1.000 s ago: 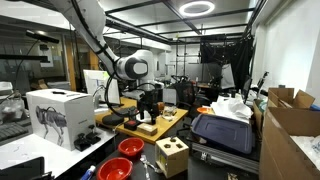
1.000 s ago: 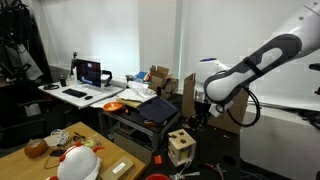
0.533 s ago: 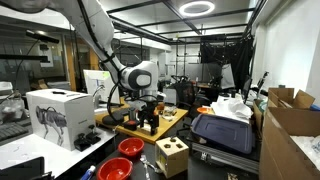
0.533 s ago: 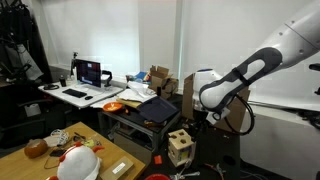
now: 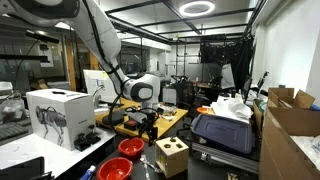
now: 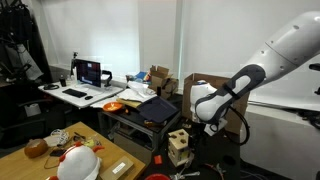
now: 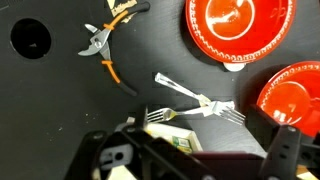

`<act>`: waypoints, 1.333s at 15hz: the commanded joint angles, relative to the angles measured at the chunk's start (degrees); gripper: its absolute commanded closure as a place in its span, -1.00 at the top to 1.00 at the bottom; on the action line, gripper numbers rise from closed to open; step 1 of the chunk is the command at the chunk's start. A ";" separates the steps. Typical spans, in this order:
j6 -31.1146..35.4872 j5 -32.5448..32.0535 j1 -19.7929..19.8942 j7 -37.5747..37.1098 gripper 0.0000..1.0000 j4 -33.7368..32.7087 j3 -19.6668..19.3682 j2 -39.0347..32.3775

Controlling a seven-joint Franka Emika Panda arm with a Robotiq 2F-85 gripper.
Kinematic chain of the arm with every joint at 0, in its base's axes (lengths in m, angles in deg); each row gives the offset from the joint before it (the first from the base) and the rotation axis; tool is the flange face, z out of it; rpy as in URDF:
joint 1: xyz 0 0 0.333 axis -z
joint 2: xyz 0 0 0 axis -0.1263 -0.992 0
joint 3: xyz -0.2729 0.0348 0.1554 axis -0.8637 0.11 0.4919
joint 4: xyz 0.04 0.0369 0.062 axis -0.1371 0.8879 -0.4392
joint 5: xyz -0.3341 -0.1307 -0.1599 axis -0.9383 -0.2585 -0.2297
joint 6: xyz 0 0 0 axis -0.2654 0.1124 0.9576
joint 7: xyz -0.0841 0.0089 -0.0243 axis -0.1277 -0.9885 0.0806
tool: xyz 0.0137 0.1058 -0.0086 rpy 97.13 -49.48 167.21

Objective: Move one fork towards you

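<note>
wrist view: two forks lie crossed on the black desk [image 7: 55, 115], just above the claw [image 7: 190, 152]. the nearer fork [image 7: 165, 115] has its tines pointing left, right at the edge of the claw's body, and sits roughly on the centre line between the two fingers [image 7: 285, 150]. its handle runs right and passes over or under the other fork [image 7: 178, 87]; which lies on top is hard to tell. that other fork slants from upper left down to tines at the right, beside a red bowl [image 7: 295, 95]. a second red bowl [image 7: 240, 25] sits at the top edge, well apart from the claw. orange-handled cutters [image 7: 108, 45] lie at the upper left.

the claw is spread wide and carries nothing, with a finger out to each side of the forks' span. neither finger touches a fork. in both exterior views the claw [image 5: 148, 125] [image 6: 205, 122] hangs low, pointing down.
</note>
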 commanded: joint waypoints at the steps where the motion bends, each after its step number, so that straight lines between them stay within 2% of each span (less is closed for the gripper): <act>1: -1.94 -1.25 -0.37 1.69 1.00 -3.72 -0.46 -3.80; 8: -2.11 -2.75 0.32 5.05 1.00 -12.06 -0.30 -12.34; 13: -2.67 -1.60 1.63 9.09 1.00 -19.92 1.46 -19.43; 20: -7.03 -0.95 3.57 14.25 1.00 -29.40 4.08 -27.44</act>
